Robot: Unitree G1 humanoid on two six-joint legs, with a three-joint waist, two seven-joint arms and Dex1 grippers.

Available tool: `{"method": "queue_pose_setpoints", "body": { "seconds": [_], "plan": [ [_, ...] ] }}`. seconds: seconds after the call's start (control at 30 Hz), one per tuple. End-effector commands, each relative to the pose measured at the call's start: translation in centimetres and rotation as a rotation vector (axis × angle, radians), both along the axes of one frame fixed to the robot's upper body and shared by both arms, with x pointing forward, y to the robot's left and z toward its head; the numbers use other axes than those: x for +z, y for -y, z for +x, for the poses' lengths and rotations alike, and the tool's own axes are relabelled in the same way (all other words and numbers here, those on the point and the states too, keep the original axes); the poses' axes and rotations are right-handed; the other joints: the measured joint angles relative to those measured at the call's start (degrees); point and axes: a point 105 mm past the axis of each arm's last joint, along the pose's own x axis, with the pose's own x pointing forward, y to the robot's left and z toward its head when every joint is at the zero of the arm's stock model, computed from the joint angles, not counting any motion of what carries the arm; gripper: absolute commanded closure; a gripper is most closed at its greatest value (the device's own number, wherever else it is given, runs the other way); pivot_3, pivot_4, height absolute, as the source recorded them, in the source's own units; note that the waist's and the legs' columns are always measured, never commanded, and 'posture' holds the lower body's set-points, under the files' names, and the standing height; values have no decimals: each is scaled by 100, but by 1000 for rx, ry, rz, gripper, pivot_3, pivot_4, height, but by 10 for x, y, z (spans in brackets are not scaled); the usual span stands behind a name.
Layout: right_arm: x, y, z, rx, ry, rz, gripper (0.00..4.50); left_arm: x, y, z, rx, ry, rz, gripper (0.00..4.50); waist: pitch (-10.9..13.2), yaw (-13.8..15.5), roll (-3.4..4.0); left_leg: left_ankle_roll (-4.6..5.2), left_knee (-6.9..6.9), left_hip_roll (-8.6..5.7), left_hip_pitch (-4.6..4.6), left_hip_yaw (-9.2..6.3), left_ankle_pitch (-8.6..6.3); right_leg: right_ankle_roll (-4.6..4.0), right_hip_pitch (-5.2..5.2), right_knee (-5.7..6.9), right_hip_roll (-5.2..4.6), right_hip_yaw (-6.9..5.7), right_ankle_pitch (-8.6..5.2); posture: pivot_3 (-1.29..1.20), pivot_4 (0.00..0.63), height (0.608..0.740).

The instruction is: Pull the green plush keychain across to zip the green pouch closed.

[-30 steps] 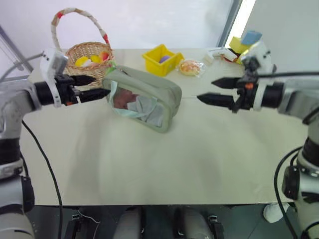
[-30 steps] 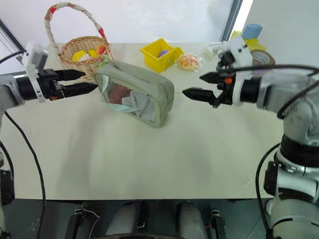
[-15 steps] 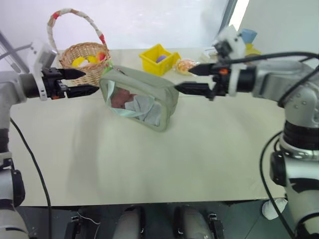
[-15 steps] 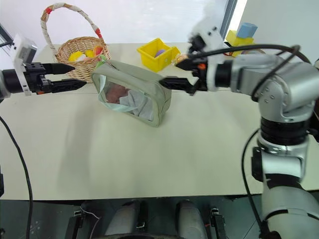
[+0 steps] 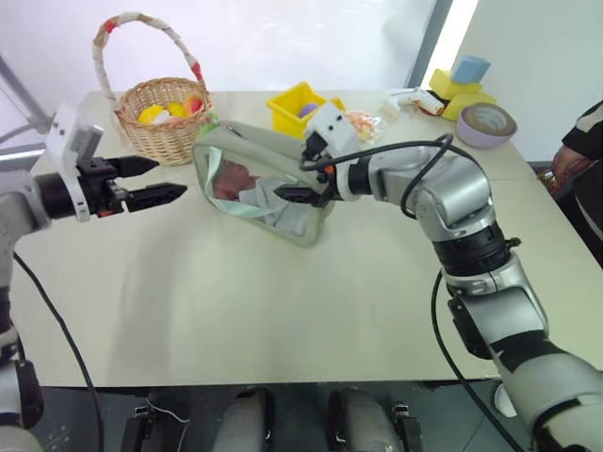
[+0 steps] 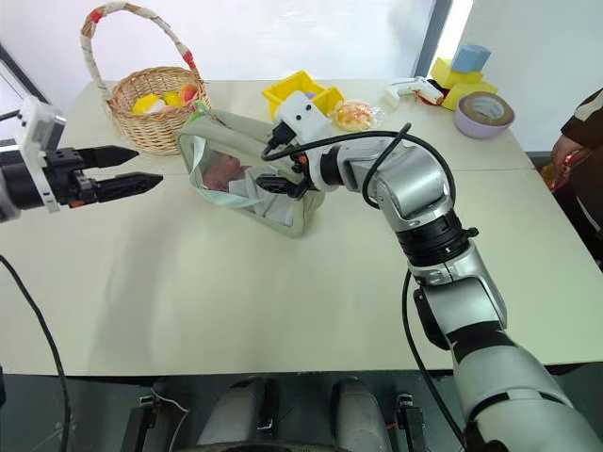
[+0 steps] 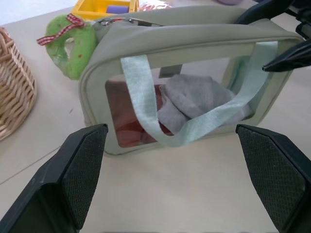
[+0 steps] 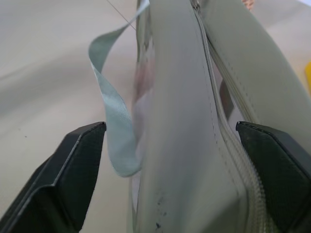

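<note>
One green pouch [image 5: 268,184], one green plush keychain [image 7: 73,51], two end effectors, left [image 5: 155,182] and right [image 8: 170,184], both apart

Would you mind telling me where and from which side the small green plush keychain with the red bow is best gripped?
Grip the green plush keychain across its fuzzy ring body, probably coming from the wicker basket side with the open left gripper. It lies at that end of the sage-green fabric pouch, clear of the right gripper straddling the other end.

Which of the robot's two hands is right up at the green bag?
The right hand. Its fingers sit either side of the green pouch, at the end away from the green plush keychain. The left hand hangs apart, near the wicker basket.
</note>
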Motion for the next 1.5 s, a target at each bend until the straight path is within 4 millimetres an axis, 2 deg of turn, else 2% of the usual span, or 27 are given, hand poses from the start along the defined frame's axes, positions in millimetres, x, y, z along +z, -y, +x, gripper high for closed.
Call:
{"method": "queue_pose_setpoints", "body": {
  "seconds": [0.03,0.13,0.2,0.37,0.47,0.6,0.7,0.8,0.87,0.93,1.1,1.33,1.43,1.5],
  "plan": [
    [20,-5,-6,68,106,-17,1945,20,-5,-5,36,83,-7,0,0,0,0,1,0,1,1,0,0,0,-1,0,1,0,0,0,150,739],
    [23,0,-7,103,146,-45,3503,20,-7,-4,49,87,-10,0,0,16,0,0,0,0,3,0,0,0,1,1,2,0,0,0,150,739],
    [22,11,-12,181,205,-115,4474,19,-7,-3,50,87,-3,0,0,31,0,0,0,-1,2,0,0,0,1,1,1,1,0,0,150,739],
    [25,48,-18,372,328,-245,4474,24,-12,-1,59,99,4,0,6,19,-10,1,1,-8,0,3,-1,0,2,-4,-2,1,0,0,150,739],
    [26,65,-14,406,340,-285,4474,27,-15,0,64,103,4,0,6,0,-9,0,1,-2,4,3,0,0,1,-2,5,2,0,0,150,739],
    [23,66,-15,455,332,-247,4474,26,-11,-1,53,103,1,0,7,-16,-8,-1,0,3,6,7,1,0,-2,0,5,4,0,0,150,739],
    [9,66,-17,470,299,-235,4474,23,-10,-2,50,96,1,0,6,2,-9,-11,0,4,6,7,6,0,-2,1,4,4,0,0,150,739],
    [9,64,-11,438,323,-213,3160,22,-10,-1,49,91,4,0,6,-7,-9,-11,1,4,8,10,6,0,0,1,3,7,0,0,150,739],
    [21,67,-13,417,341,-210,2379,23,-11,1,49,87,2,0,7,3,-7,-12,1,4,8,10,7,0,-3,2,3,7,0,0,150,739],
    [30,74,-15,384,347,-228,2379,23,-13,3,54,84,-1,0,8,29,-7,-20,1,4,6,9,12,0,-5,6,4,7,0,0,150,739],
    [37,92,-27,333,341,-246,2379,17,-17,8,71,71,-2,0,7,45,-8,-15,2,-2,3,9,9,0,-3,4,-2,7,0,0,150,739],
    [7,84,-26,304,314,-242,2379,13,-13,24,61,69,-6,0,6,20,-11,-8,2,0,11,12,5,0,0,5,2,7,0,0,150,739],
    [0,82,-20,291,331,-244,3254,14,-7,36,44,80,-9,0,6,25,-10,-19,2,0,6,16,11,0,-6,8,3,9,0,0,150,739],
    [-2,82,-18,290,338,-250,4235,14,-2,43,31,87,-18,0,6,27,-10,-20,3,-3,7,18,11,0,-5,7,3,9,0,0,150,739]
  ]
}}
